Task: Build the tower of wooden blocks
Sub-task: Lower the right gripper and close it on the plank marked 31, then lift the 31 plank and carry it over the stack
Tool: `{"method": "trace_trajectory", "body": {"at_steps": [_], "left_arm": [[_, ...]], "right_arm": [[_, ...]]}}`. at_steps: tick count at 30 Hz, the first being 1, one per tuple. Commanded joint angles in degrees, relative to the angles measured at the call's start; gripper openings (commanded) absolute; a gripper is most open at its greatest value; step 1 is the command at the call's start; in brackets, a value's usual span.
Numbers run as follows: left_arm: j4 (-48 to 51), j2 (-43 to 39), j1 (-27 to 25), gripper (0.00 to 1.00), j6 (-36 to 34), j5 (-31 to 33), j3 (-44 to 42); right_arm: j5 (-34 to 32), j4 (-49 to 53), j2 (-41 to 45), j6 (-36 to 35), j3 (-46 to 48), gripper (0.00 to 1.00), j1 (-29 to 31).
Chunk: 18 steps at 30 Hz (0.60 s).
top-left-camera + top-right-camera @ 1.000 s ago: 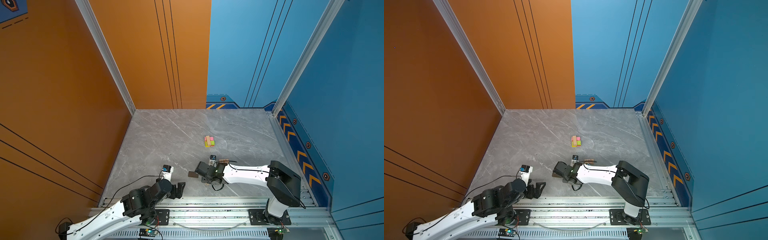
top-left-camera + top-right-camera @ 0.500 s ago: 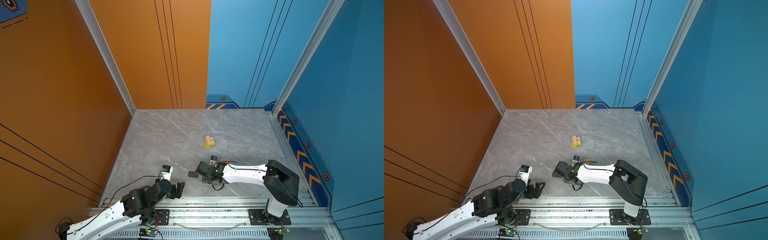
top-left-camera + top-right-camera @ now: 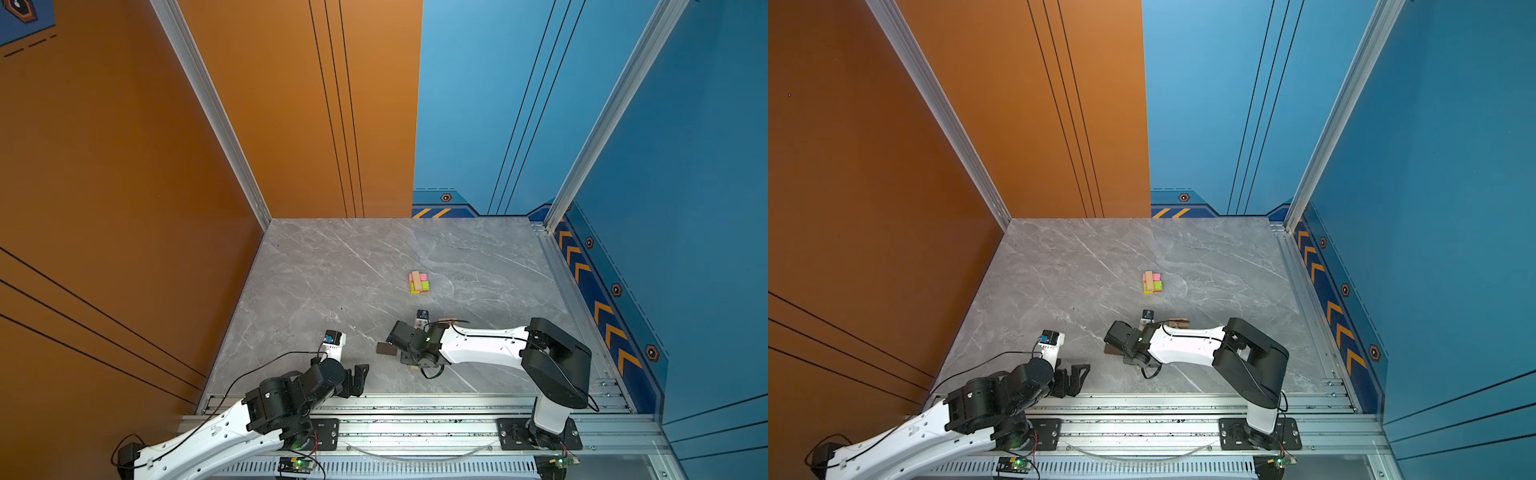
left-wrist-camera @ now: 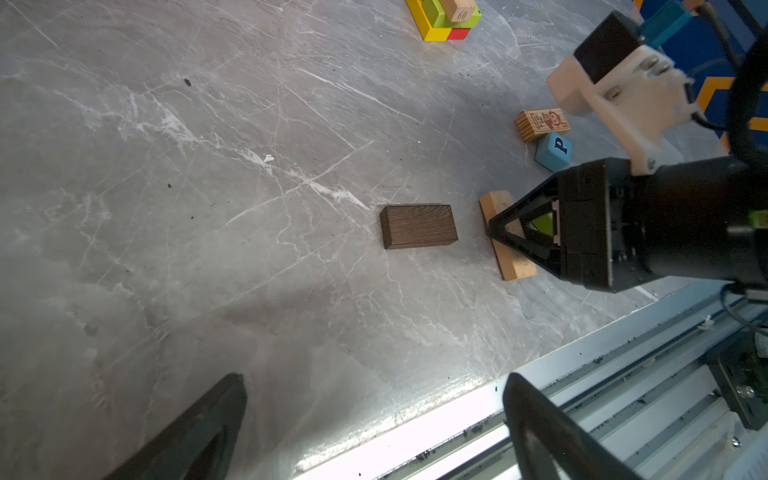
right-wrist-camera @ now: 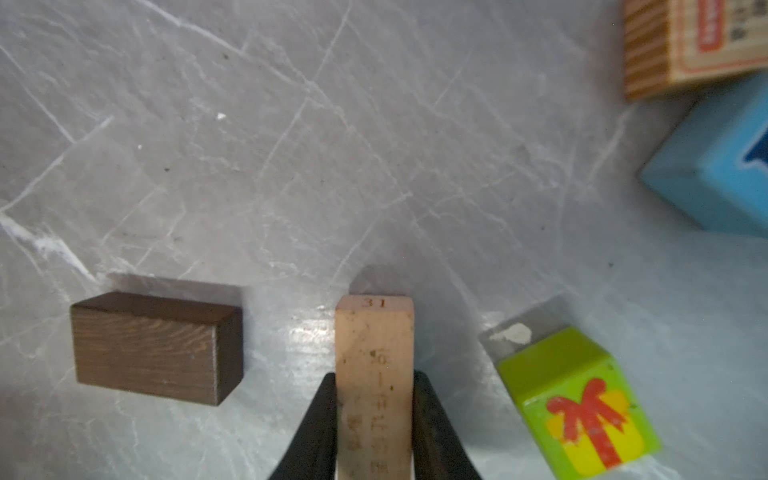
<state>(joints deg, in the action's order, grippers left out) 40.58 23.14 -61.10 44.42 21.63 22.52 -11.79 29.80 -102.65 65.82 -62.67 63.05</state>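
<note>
The wood block tower [image 3: 419,282] [image 3: 1152,282] stands mid-table: yellow, red, lime and pink flat blocks with a tan one on top. Nearer the front, my right gripper [image 5: 374,386] [image 4: 496,227] is shut on a tan flat block [image 5: 374,332] lying on the table, with the fingers [image 5: 320,424] pressed against its two long sides. A dark brown block [image 5: 156,347] [image 3: 386,349] lies beside it on one side and a green cube [image 5: 577,399] with a gift picture on the other. My left gripper [image 4: 374,386] [image 3: 359,376] is open and empty by the front edge.
A blue "P" cube [image 4: 555,150] and a printed wooden block [image 4: 540,124] lie together just beyond the right gripper. A metal rail [image 3: 415,411] runs along the table's front edge. Orange and blue walls close in the left, back and right sides.
The right gripper's jaws have closed onto the tan block, and its arm has shifted slightly. The left arm has not moved.
</note>
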Motion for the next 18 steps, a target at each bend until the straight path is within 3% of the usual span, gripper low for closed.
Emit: {"method": "trace_trajectory", "body": {"at_steps": [1, 18], "left_arm": [[1.2, 1.3, -0.5, 0.98, 0.0, 2.2, 1.7], [0.7, 8.7, 1.3, 0.98, -1.6, 4.5, 7.5]], "right_arm": [[-0.7, 3.6, 0.8, -3.3, -2.1, 0.24, -0.6], [3.5, 1.8, 1.4, -11.2, -2.2, 0.23, -7.5]]}}
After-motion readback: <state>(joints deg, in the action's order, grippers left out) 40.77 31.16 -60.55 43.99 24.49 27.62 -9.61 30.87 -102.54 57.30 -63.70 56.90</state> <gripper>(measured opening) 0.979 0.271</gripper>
